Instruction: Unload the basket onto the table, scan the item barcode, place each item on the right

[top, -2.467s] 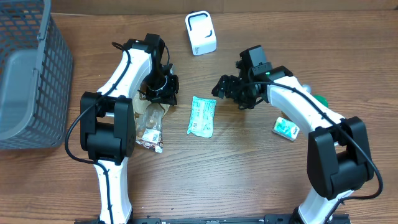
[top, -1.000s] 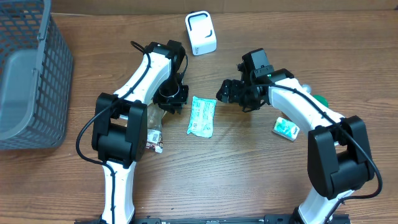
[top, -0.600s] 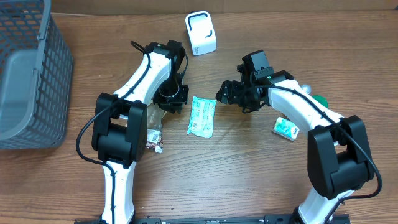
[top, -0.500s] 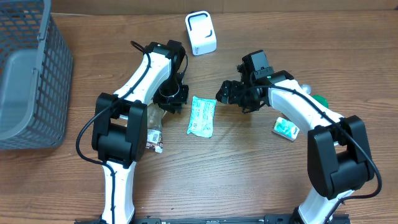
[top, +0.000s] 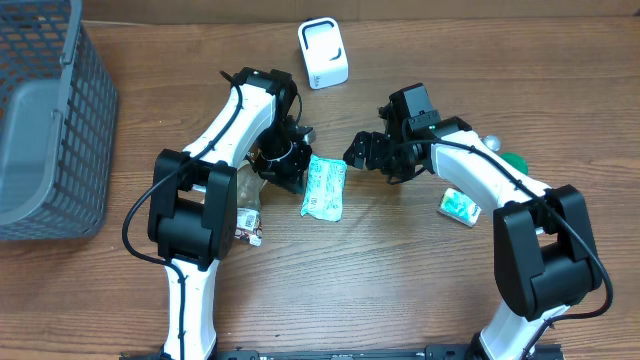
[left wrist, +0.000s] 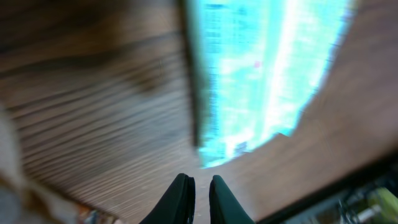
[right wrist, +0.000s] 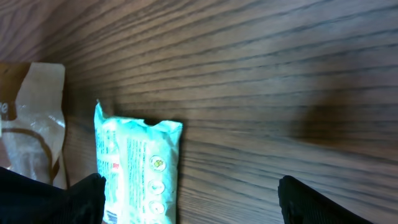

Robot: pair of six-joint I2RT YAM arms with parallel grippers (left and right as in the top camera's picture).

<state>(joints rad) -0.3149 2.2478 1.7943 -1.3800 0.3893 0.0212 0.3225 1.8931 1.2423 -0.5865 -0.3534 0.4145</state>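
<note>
Though hidden overhead, left end effector [left wrist: 198, 186] clenched empty, right end effector [right wrist: 193, 193] released.

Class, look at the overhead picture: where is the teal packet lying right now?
In the overhead view the teal packet lies flat near the middle of the table, just right of the left end effector, with the white scanner farther back.

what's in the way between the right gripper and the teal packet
Nothing visible. Only bare table lies between the open right gripper and the teal packet. The left gripper is at the packet's other side, out of that path.
</note>
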